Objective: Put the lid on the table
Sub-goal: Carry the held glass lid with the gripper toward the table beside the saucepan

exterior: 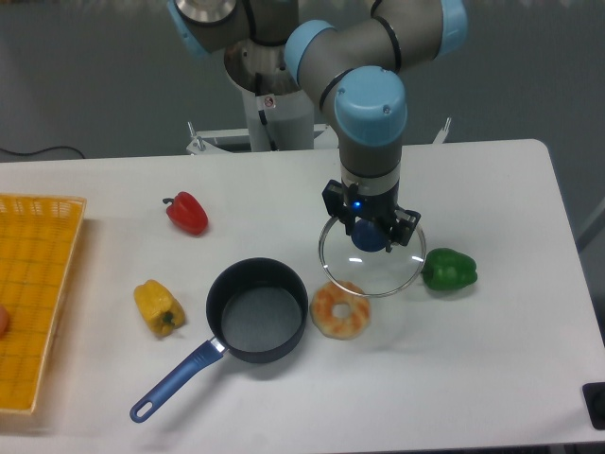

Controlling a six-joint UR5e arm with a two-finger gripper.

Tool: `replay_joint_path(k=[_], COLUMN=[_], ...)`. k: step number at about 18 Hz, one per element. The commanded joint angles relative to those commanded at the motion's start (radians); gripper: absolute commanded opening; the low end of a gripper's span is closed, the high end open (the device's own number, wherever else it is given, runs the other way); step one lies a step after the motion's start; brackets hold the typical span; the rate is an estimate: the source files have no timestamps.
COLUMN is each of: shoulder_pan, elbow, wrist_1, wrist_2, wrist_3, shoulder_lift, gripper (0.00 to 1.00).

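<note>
Holding the lid (371, 271) by its blue knob, my claw (371, 227) is closed on it above the tabletop (492, 359). Glass is stiff, fragile and slippery, so the knob seems the only safe hold.

Tray (38, 303) cut off at left edge

The lid (371, 257), clear glass with a blue knob, sits right of centre. It lies roughly level above the white table (492, 359).
</note>
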Motion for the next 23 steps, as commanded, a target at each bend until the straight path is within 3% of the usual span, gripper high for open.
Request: replay_joint_path(k=[6, 13, 17, 23], shoulder_pan=[0.003, 0.015, 0.015, 0.012], elbow=[-0.028, -0.101, -0.11, -0.175], wrist_1=[0.002, 0.002, 0.002, 0.005], wrist_2=[0.003, 0.009, 0.011, 0.012], wrist_3=[0.025, 0.086, 0.092, 0.143], shoulder_lift=[0.018, 0.066, 0.066, 0.081], gripper=[0.51, 0.51, 0.51, 0.51])
